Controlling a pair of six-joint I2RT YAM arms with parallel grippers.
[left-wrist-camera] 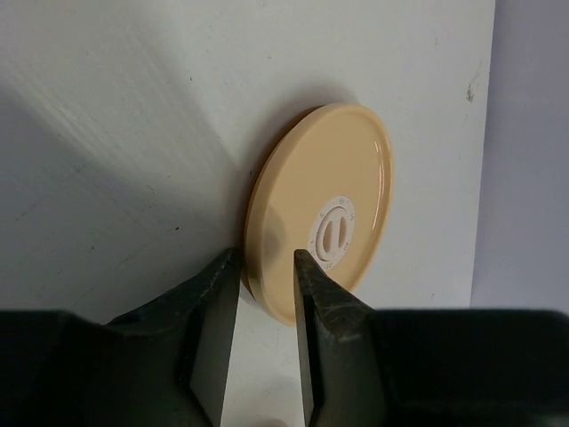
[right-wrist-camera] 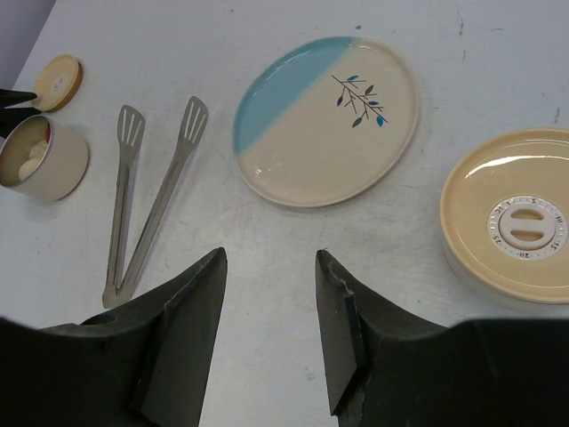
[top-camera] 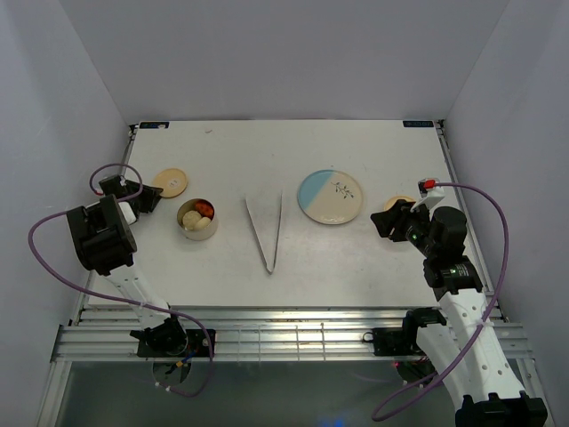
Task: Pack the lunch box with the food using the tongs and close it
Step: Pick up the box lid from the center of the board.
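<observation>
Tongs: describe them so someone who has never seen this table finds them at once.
Start at the middle of the white table, between the small round container of food on the left and the blue-and-cream plate on the right. The tongs lie flat there, a slim silver V. Everything nearby is round; they alone are long and metal.

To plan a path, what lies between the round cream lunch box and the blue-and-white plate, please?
The slim silver metal tongs, clearest in the top view.

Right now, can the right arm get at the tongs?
Probably yes: the open, empty right hand has only the flat plate between it and the tongs, and is high enough to pass over it.
</observation>
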